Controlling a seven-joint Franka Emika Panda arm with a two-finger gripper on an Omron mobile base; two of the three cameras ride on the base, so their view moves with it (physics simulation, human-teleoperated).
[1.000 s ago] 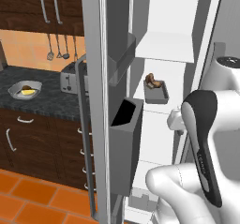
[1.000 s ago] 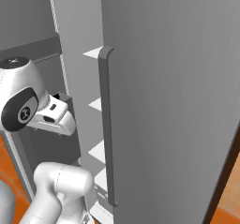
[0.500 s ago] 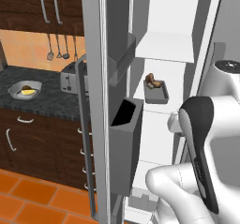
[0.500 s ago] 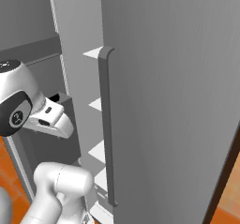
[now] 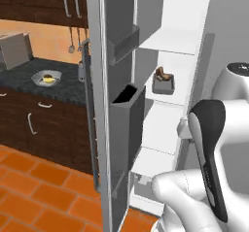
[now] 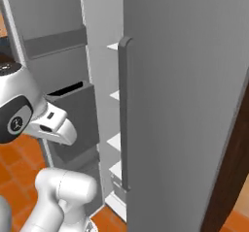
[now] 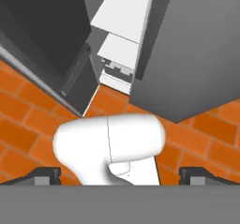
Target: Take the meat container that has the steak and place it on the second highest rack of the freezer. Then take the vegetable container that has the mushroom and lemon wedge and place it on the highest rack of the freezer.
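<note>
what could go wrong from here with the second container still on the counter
The bowl with the yellow lemon wedge sits on the dark counter, beyond the open freezer door; swinging the arm that way may clip the door's bins. The gripper, open and empty, points down at the floor, so it needs a wide reorientation beside the freezer.

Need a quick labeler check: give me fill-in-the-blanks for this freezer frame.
1. The meat tray sits on a white ____ inside the freezer.
2. The bowl with the yellow piece rests on the dark ____.
3. The floor is tiled in ____.
4. The pincer fingers stand wide ____.

Missing: shelf; counter; orange; apart
</note>
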